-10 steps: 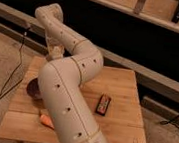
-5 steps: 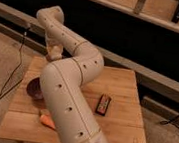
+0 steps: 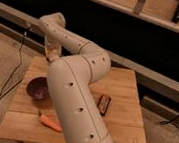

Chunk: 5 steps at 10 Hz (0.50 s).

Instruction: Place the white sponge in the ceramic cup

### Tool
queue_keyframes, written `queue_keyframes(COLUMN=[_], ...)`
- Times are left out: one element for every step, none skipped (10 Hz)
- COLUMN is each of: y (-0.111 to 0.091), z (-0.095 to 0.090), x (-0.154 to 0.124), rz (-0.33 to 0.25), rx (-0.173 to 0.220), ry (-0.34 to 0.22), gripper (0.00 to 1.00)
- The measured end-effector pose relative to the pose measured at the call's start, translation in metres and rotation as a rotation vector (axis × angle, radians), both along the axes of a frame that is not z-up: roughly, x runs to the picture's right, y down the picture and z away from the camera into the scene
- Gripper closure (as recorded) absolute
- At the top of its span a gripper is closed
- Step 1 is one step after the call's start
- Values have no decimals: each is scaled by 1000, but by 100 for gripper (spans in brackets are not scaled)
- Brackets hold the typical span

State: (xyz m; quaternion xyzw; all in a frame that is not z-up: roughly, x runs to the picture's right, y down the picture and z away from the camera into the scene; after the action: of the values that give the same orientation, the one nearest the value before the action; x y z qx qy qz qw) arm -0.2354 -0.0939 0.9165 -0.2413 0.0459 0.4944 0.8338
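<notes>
Tool (image 3: pixel 49 57) closed above table (image 3: pixel 126 86); one bowl (image 3: pixel 37 88), one carrot (image 3: pixel 51 123), one packet (image 3: pixel 104 103).

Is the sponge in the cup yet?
Done: nothing I can see. Neither sponge nor cup shows; maybe they are behind the arm. In hand: the gripper, shut, hangs low over the back left of the table, behind the bowl. I can't tell whether it holds the sponge. Left: getting the sponge into the cup.

No legible text, table stamp (image 3: pixel 134 141) unreadable
</notes>
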Motion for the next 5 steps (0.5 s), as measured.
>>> queue_keyframes(y=[0, 0, 0, -1, 1], z=[-10, -14, -22, -26, -31], x=[-5, -5, -7, -7, -4], rz=[-13, -18, -29, -33, -40], rx=[36, 50, 76, 88, 109], ry=[-43, -56, -81, -92, -110], gripper=[100, 100, 100, 100, 100])
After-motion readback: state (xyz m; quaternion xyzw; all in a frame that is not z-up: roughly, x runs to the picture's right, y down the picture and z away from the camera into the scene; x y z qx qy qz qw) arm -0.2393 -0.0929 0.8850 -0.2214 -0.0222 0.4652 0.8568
